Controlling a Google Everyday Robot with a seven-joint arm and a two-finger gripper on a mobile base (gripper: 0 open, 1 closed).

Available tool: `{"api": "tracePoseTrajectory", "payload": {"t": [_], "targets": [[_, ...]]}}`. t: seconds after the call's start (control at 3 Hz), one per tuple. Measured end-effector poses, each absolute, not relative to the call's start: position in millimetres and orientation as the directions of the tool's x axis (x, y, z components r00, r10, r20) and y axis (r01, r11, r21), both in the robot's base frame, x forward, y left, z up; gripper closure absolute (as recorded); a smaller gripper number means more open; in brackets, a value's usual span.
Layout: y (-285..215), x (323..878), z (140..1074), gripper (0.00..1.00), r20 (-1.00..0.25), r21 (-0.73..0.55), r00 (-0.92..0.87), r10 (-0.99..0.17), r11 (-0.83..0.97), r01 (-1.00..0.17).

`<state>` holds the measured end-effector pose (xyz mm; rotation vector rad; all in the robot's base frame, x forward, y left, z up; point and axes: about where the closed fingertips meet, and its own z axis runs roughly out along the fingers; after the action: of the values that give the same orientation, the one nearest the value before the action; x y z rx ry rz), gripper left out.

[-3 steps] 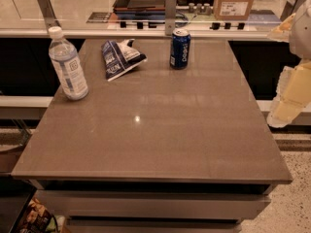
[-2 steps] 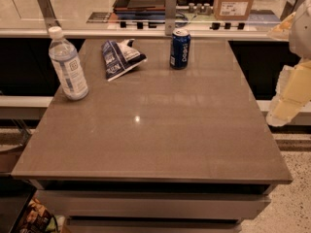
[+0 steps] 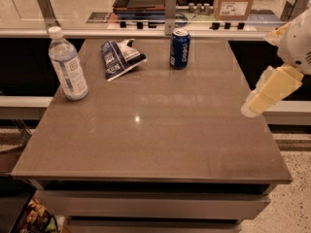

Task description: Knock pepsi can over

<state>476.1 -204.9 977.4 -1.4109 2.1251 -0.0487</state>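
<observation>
The pepsi can [image 3: 180, 48], dark blue with a silver top and white lettering, stands upright near the far edge of the brown table [image 3: 155, 140], slightly right of centre. My gripper [image 3: 268, 91], cream-coloured, hangs at the right edge of the view over the table's right side. It is well to the right of the can, nearer the camera, and not touching it.
A clear water bottle [image 3: 68, 64] with a white cap stands at the far left. A blue-and-white snack bag [image 3: 119, 57] lies left of the can. A counter with a metal rail [image 3: 170, 6] and a cardboard box [image 3: 235, 1] runs behind the table.
My gripper has moved a little to the left, in over the table's right edge. The can, bottle and bag have not moved.
</observation>
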Motion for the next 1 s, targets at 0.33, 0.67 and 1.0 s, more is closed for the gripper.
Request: {"api": "tracePoseTrajectory", "payload": {"t": [0.33, 0.67, 1.0], "targets": [[-194.7, 503.3, 960.6, 0.0, -0.591, -0.313, -0.271, -0.76, 0.526, -0.79], [-188.3, 536.3, 958.7, 0.0, -0.716, -0.313, -0.223, -0.661, 0.59, -0.744], [-183.3, 573.7, 954.5, 0.0, -0.813, -0.308, -0.158, -0.56, 0.644, -0.7]]}}
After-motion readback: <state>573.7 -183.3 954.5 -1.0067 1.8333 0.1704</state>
